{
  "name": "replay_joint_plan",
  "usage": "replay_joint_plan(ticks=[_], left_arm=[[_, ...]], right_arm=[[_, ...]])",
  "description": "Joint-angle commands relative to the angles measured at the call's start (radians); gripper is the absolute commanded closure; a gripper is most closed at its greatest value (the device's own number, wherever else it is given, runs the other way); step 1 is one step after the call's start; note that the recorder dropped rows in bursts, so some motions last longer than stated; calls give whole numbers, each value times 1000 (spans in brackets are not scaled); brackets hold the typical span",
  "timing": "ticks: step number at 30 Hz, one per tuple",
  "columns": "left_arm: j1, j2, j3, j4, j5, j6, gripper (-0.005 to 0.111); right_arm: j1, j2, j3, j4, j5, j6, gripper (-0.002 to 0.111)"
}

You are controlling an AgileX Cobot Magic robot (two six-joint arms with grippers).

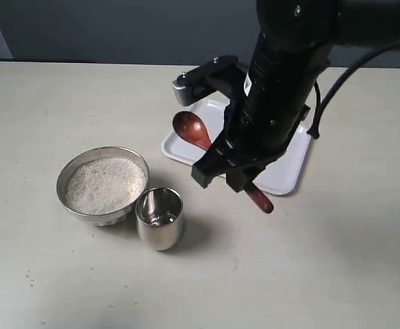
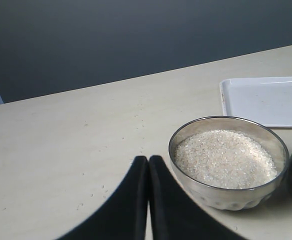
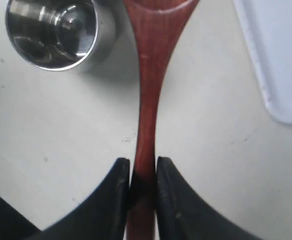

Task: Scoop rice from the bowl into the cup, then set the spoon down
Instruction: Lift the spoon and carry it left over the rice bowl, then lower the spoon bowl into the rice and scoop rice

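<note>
Black right arm hides the mid-handle of the slim reddish-brown wooden spoon (image 1: 191,130); the right wrist view cuts off its oval bowl. Left arm lies outside the exterior view. Right gripper (image 3: 143,172) points steeply down, jaws clamped on the handle, spoon tilted above the flat white tray (image 1: 285,171). Left gripper (image 2: 148,197), jaws pressed together, is near the round shiny steel bowl (image 2: 221,196) of fine white rice (image 1: 105,184). Small steel tumbler cup (image 1: 160,229) stands just beside the bowl.
</note>
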Motion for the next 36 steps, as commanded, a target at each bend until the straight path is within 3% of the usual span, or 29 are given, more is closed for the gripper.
replay_joint_plan(ticks=[1,10,15,25,36], left_arm=[[-2,-4,-2,2,-15,-2,106],[-2,-4,-2,2,-15,-2,106],[-2,-4,-2,2,-15,-2,106],[-2,-4,-2,2,-15,-2,106],[-2,-4,-2,2,-15,-2,106]], right_arm=[[2,-7,-71,-113,36,-81,109],[72,119,-240,-179,66,-286,109],[179,253,-333,-412,66,-304,109],[319,375,-362,-650,66,-345,109],[351,393,-362,-834,54,-277,109]])
